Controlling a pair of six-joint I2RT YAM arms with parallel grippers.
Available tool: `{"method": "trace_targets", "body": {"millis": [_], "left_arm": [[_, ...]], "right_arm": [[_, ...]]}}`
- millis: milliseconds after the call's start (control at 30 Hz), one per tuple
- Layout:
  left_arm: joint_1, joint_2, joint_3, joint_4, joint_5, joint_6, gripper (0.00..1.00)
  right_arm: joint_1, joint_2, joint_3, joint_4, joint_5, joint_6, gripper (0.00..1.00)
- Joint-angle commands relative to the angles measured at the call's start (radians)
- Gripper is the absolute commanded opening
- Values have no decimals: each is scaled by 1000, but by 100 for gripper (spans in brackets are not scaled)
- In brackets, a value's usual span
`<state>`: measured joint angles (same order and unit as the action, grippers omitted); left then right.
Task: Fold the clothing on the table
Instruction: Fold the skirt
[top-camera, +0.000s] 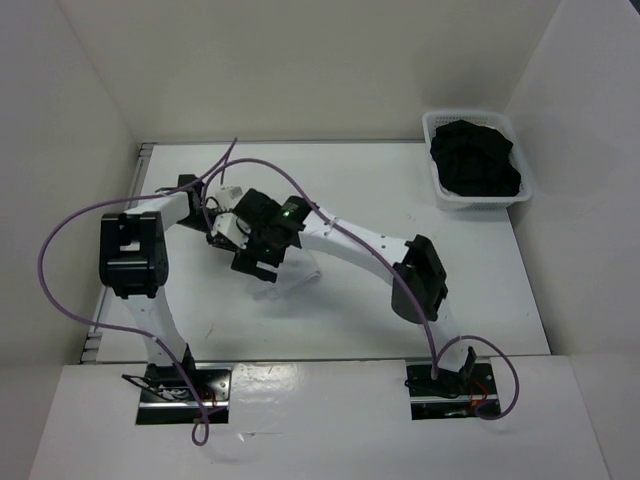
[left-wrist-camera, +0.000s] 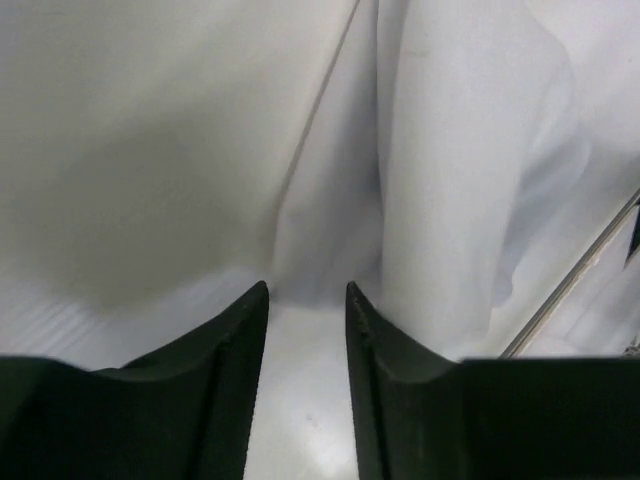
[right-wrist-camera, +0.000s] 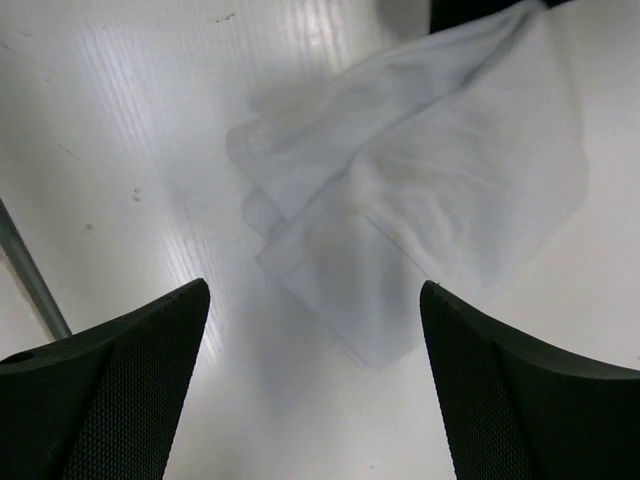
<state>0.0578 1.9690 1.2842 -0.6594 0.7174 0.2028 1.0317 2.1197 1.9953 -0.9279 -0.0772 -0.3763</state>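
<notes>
The clothing (right-wrist-camera: 420, 190) lies loosely doubled on the worktop (right-wrist-camera: 120, 130); tidier folds seem left to do. Over it, the right claw (right-wrist-camera: 312, 290) gapes empty; the left claw (left-wrist-camera: 307, 290), barely parted, holds nothing.

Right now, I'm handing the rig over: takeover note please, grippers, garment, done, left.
Left gripper: slightly open, empty, tips at the edge of the thin white fabric garment.
Right gripper: wide open, empty, over the garment.
Garment lies crumpled in loose layers on the glossy white table, held by nothing.
Done: no neat fold visible.
Left: flatten and fold it.
</notes>
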Motion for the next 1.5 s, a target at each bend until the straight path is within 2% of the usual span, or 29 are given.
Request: {"method": "trace_targets", "body": {"millis": [0,100,133,200,267,367,567,800,1033,1167,1467], "left_arm": [[69,-136,21,-55,-24,16,47],[146,-232,30,-92,-76,26,66],[166,-260,30,-92,-94,26,76],[226,-346,30,-105,-153,26,82],[238,-436,30,-114,-197,35,86],[232,-525,12,-105,-161,35,90],[51,-470,12,-83,-85,35,88],[-223,-440,-8,47,-355,1,87],[-407,-348,10,101,-492,-8,86],[-452,-289,-32,141,-530,-17,86],[-461,-199,-140,194,-578,-26,84]], "right_arm": [[-105,-151,17,-38,-33,-24,90],[-194,-210,-67,-28,-42,-24,91],[-215,-255,-97,-8,-42,-24,91],[-272,-302,-202,36,-33,-35,92],[-307,-360,-289,58,2,-35,92],[-372,-420,-392,90,20,-35,94],[-513,-493,-529,104,7,-26,94],[-623,-610,-684,104,7,8,94],[-732,-675,-711,95,-24,37,94],[-789,-714,-747,95,-45,37,94],[-822,-744,-765,95,-55,47,94]]}}
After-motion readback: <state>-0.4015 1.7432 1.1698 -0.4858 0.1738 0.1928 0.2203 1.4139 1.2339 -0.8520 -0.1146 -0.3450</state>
